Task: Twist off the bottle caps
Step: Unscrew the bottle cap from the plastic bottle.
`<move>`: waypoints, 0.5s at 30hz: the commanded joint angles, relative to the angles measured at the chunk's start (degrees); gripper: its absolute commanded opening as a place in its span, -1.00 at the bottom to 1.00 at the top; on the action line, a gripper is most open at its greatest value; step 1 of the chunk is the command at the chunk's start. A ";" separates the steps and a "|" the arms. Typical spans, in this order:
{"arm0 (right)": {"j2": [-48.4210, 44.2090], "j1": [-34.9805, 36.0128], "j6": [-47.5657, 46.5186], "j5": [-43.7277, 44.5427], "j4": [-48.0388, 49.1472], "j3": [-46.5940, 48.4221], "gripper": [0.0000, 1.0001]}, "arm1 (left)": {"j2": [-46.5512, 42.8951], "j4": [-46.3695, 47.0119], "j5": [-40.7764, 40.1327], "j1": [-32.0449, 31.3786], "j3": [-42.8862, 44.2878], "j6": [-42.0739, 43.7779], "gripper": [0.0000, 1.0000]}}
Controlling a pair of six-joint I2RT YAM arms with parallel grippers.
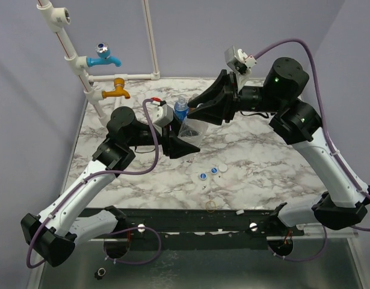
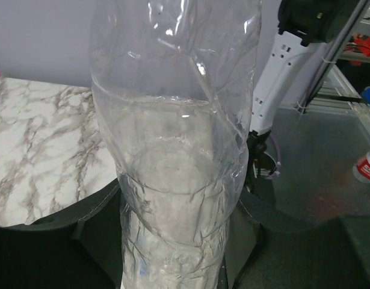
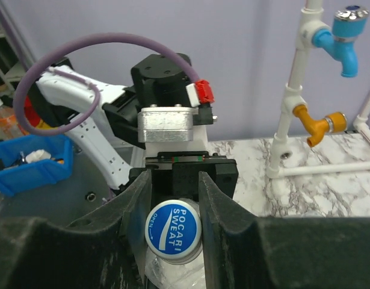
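Step in hand: you look to be at the twist on the blue Pocari Sweat cap (image 3: 172,233), judging by both arms meeting on one bottle.
Right gripper (image 3: 174,195): its fingers press on either side of that cap, pinching it at the rim.
Left gripper (image 1: 183,146): clamped round the body of the clear bottle (image 2: 172,150), with the neck pointing into the right gripper, above the marble table (image 1: 275,168).
How to do it well: the bottle wall is thin and creased, so expect it to wring under torque. Line the right wrist up with the neck and turn in short strokes rather than squeezing harder.
Other caps: three loose caps (image 1: 213,171) lie on the table just in front of the bottle, with a yellowish ring (image 1: 210,206) nearer you.
Edges: the white pipe stand (image 1: 82,72) with its taps stands at the far left corner, well apart from both grippers.
Open room: the marble at the right front looks the easiest place to set the cap down.
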 commanded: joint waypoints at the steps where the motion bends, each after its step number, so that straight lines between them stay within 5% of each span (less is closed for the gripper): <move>1: -1.10 0.25 -1.66 -10.56 -0.99 1.78 -0.61 | 1.20 -2.69 3.74 1.25 0.24 -3.05 -1.00; 6: 0.04 0.26 -1.64 -10.92 -1.05 0.53 -0.58 | 1.33 -2.78 4.53 1.26 0.59 -3.19 -1.00; 7: 0.18 0.25 -1.30 -10.55 -0.35 0.33 -0.41 | 1.33 -2.78 4.64 1.26 0.50 -3.19 -1.00; 9: 0.75 0.21 0.51 -4.65 0.70 0.82 0.41 | 1.20 -2.93 3.39 1.21 0.33 -2.41 -1.00; 11: 2.11 0.20 3.09 8.30 0.35 2.49 0.89 | 1.00 -3.12 -0.75 1.23 -0.01 -0.99 -1.00; 15: 3.85 0.25 7.55 24.02 0.05 4.42 1.00 | 1.08 -3.44 -13.68 1.21 -0.80 3.36 -1.00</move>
